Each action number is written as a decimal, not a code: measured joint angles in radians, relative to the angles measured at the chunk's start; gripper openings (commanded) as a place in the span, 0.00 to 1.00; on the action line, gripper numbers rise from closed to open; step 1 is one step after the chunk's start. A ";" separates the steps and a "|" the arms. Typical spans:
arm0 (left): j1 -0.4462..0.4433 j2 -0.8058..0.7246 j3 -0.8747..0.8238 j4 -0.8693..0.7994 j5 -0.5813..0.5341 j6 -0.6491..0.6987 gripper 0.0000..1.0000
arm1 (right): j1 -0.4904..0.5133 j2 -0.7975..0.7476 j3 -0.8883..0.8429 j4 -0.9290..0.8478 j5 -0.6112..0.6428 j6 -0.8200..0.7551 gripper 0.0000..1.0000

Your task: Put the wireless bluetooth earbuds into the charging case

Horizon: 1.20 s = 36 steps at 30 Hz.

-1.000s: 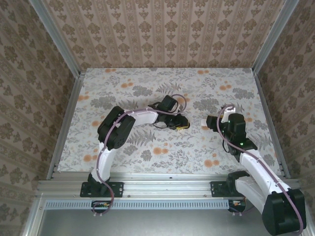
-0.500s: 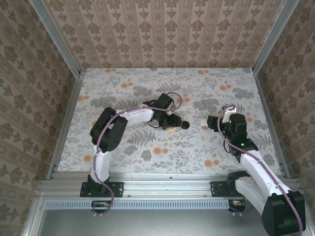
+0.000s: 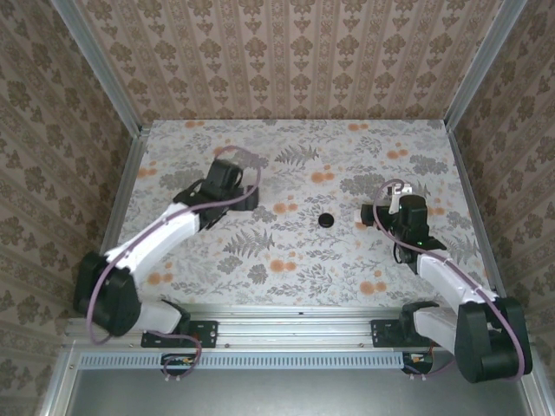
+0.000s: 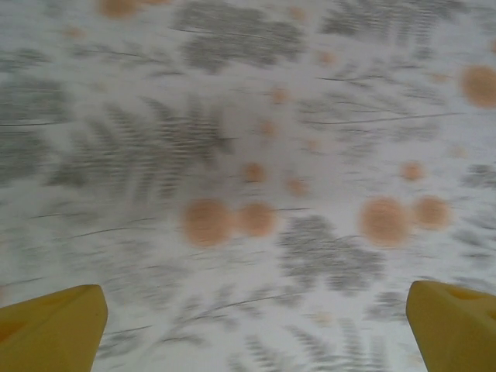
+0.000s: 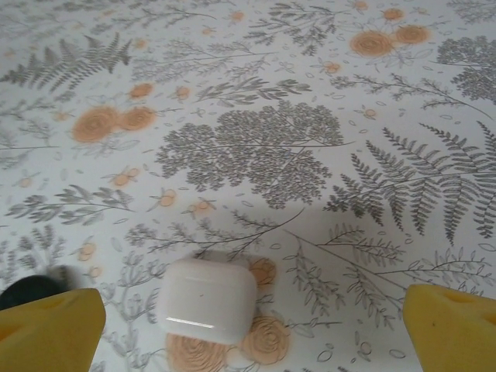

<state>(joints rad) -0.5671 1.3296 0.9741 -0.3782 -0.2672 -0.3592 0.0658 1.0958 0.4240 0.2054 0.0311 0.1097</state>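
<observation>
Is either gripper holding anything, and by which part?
Nothing is held. Left gripper open and empty; right gripper open, the charging case lying free on the table, clear of its fingers.

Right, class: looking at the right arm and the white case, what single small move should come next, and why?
Probably raise the right gripper clear of the charging case. Its fingers stand open on either side of the case without touching it, and the case lies shut on the table, so nothing there seems left to hold.
</observation>
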 measured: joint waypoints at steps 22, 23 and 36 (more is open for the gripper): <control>0.376 0.086 -0.697 1.187 -0.192 0.436 1.00 | -0.023 0.384 -0.054 0.634 0.002 -0.111 1.00; 0.371 0.140 -0.694 1.246 -0.185 0.451 1.00 | -0.023 0.411 -0.061 0.657 0.001 -0.111 1.00; 0.536 0.199 -0.602 1.268 0.033 0.385 1.00 | -0.076 0.436 -0.031 0.651 -0.046 -0.095 1.00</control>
<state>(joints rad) -0.0315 1.5288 0.3717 0.8902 -0.2340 0.0254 -0.0097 1.5318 0.3935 0.8566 -0.0151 0.0147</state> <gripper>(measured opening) 0.997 0.998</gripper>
